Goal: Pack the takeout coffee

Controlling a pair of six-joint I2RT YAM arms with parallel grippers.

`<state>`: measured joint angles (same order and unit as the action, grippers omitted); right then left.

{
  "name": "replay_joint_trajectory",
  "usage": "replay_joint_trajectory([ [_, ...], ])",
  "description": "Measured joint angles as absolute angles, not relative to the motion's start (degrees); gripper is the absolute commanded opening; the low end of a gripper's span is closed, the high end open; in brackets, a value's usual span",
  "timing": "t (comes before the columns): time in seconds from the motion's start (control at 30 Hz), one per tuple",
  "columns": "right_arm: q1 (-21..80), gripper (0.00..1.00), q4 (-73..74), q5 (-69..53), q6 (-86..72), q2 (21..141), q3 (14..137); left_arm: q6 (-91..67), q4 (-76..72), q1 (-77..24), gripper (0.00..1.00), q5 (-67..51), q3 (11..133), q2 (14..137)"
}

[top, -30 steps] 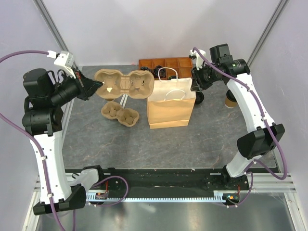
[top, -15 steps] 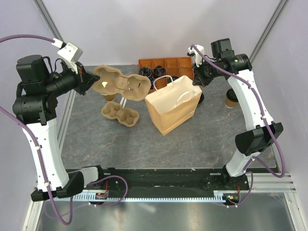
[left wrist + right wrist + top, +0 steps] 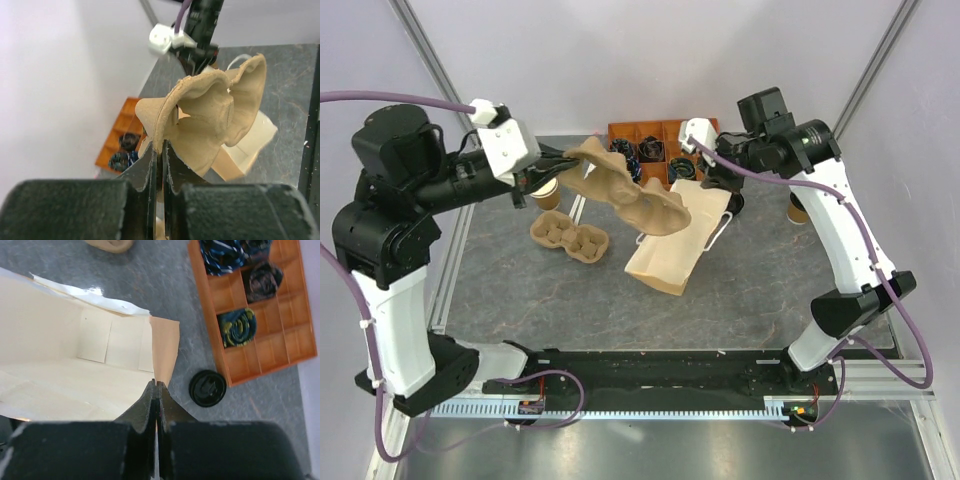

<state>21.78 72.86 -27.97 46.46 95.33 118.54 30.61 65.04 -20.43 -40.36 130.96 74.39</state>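
Grey table (image 3: pixel 760 270), both your arms up over it. The paper bag (image 3: pixel 670 250) is tilted, mouth facing up, pale inside showing in the right wrist view. Your right gripper (image 3: pixel 156 387) is pinched tight on the bag's top edge. Your left gripper (image 3: pixel 159 150) is clamped narrow on the rim of a pulp cup carrier (image 3: pixel 625 190), held in the air on a tilt, just above the bag's mouth. Orange tray (image 3: pixel 650 127) sits at the back, dark bundles in some compartments. Second carrier (image 3: pixel 570 238) lies flat, left of the bag. The takeout coffee (image 3: pixel 797 211) stands upright at the right, half hidden behind your right arm, apart from the bag. A loose black lid (image 3: pixel 207 388) lies just beside the orange tray.
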Motion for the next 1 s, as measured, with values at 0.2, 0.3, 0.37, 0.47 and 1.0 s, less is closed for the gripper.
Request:
replay_joint_trajectory([
  [0.2, 26.52, 0.0, 73.95, -28.1, 48.31, 94.11, 118.54, 35.29, 66.08, -35.97, 0.08, -30.83, 133.21, 78.19],
  [0.3, 26.74, 0.0, 74.37, -28.21, 48.31, 94.19, 118.54, 39.38, 66.48, -43.2, 0.07, -23.7, 132.33, 79.96],
  [0.37, 27.05, 0.0, 74.59, -28.18, 48.31, 94.19, 118.54, 42.78, 66.76, -47.51, 0.07, -18.74, 131.2, 80.42],
  [0.47, 28.01, 0.0, 74.67, -27.94, 48.23, 94.35, 118.54, 46.7, 67.16, -51.29, 0.07, -13.47, 131.15, 80.88],
  [1.0, 30.46, 0.0, 76.01, -23.79, 44.31, 99.57, 121.62, 60.62, 62.28, -65.06, 0.02, 3.68, 133.4, 81.25],
])
